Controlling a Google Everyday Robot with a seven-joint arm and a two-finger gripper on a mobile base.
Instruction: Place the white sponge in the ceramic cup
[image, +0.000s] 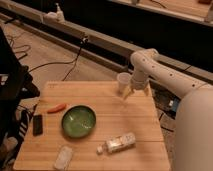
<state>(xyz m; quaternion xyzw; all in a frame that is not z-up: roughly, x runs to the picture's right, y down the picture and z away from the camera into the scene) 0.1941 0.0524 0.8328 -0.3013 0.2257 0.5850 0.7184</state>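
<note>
The white sponge lies flat near the front left corner of the wooden table. The ceramic cup stands upright near the table's far edge, right of centre. My gripper hangs just right of the cup, close to the table top, pointing down. Its fingers are spread apart and hold nothing. The sponge is far from the gripper, across the table.
A green bowl sits left of centre. A clear plastic bottle lies on its side near the front edge. An orange carrot-like item and a black flat object lie at the left. Cables run across the floor behind.
</note>
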